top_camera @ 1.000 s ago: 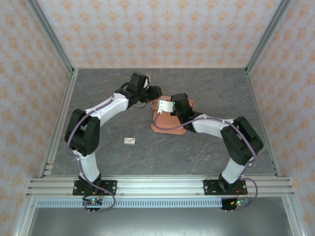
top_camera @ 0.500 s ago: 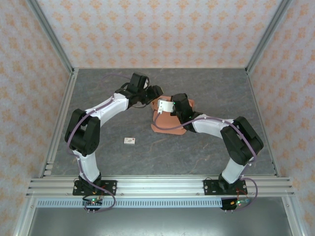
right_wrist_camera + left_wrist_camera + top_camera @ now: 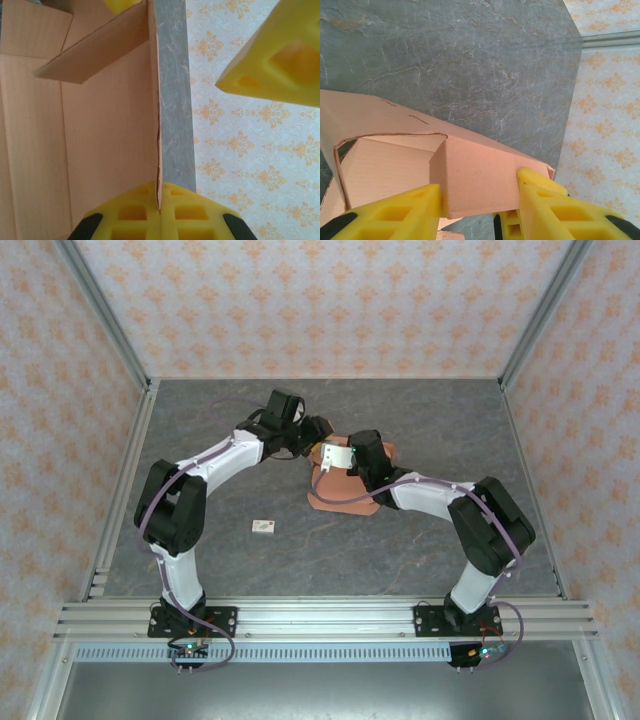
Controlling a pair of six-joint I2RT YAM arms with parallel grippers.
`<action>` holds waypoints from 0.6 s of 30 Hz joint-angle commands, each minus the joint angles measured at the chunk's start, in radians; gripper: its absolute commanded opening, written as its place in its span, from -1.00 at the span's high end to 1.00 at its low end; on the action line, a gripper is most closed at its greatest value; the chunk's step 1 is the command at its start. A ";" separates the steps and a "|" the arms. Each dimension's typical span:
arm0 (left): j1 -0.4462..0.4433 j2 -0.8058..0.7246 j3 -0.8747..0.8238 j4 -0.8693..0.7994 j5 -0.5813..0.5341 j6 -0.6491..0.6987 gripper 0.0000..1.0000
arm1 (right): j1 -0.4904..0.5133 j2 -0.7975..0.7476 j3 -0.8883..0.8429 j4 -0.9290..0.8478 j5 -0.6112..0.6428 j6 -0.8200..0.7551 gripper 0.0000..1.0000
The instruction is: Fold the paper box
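Note:
The salmon-orange paper box (image 3: pixel 347 490) lies half folded at mid table, between both arms. In the left wrist view a folded wall panel of the box (image 3: pixel 475 170) stands between the yellow fingers (image 3: pixel 400 212) of my left gripper (image 3: pixel 480 200), whose jaws are apart and straddle it. My left gripper (image 3: pixel 320 440) is at the box's far left corner. My right gripper (image 3: pixel 160 202) is shut on the thin top edge of an upright side wall of the box (image 3: pixel 110 130). A yellow left fingertip (image 3: pixel 280 55) hangs just outside that wall. My right gripper (image 3: pixel 331 461) is over the box's far edge.
A tiny white tag with a red mark (image 3: pixel 264 528) lies on the grey stone-patterned table (image 3: pixel 440 420), left of the box and nearer the bases. Patterned walls and metal rails (image 3: pixel 120 350) enclose the table on three sides.
The left wrist has shifted and turned slightly toward the box's far corner. The right arm and the box have hardly moved.

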 commanded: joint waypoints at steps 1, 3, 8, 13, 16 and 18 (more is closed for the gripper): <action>-0.003 0.013 -0.002 0.064 0.043 -0.074 0.13 | 0.007 -0.020 0.032 -0.006 -0.012 0.021 1.00; -0.001 0.012 -0.002 0.074 0.037 -0.082 0.15 | 0.005 -0.021 0.032 -0.008 -0.011 0.021 1.00; 0.001 0.010 -0.013 0.081 0.025 -0.083 0.22 | 0.005 -0.026 0.032 -0.012 -0.009 0.022 1.00; 0.012 0.000 -0.033 0.089 0.019 -0.080 0.24 | 0.004 -0.026 0.031 -0.014 -0.008 0.021 1.00; 0.024 -0.019 -0.039 0.082 0.014 -0.063 0.21 | -0.001 -0.029 0.027 -0.014 -0.004 0.018 1.00; 0.035 -0.042 -0.027 0.047 0.006 -0.026 0.14 | -0.008 -0.035 0.026 -0.021 -0.004 0.016 1.00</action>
